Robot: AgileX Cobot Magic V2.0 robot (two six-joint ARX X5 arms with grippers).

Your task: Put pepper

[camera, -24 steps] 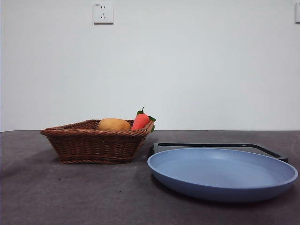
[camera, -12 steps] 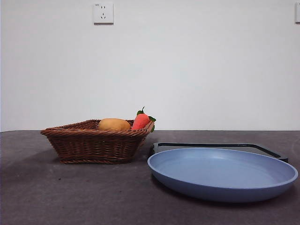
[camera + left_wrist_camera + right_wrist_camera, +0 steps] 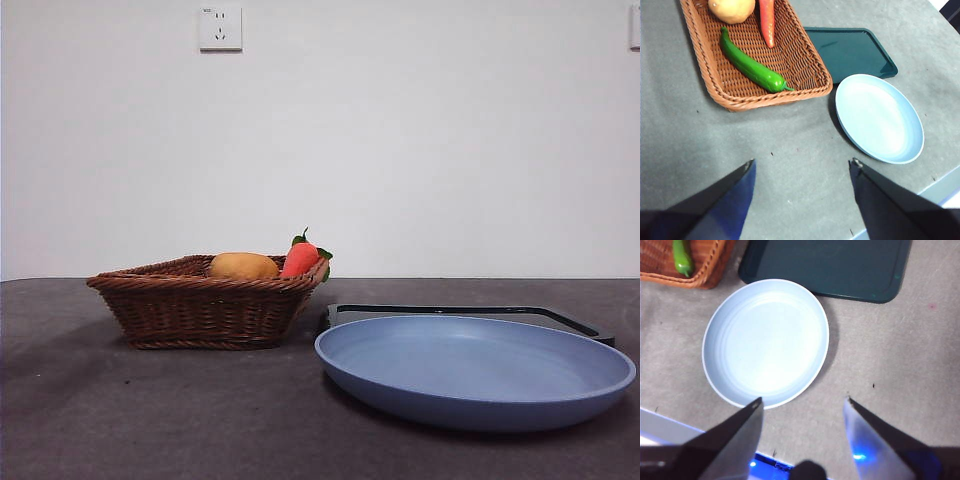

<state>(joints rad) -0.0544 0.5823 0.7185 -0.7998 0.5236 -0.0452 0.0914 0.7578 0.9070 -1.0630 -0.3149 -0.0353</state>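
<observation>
Lying in basket (image 3: 805, 60), pepper (image 3: 752, 67) shows only in wrist views; both arms' fingers spread.

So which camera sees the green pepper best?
The left wrist view: the whole pepper lies in the basket. The right wrist view catches only its end. In the front view the basket wall hides it.

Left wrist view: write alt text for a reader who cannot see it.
A green pepper lies in a wicker basket beside a carrot and a potato. Next to the basket sit a dark tray and an empty blue plate; the open left gripper hangs above the table.
</observation>
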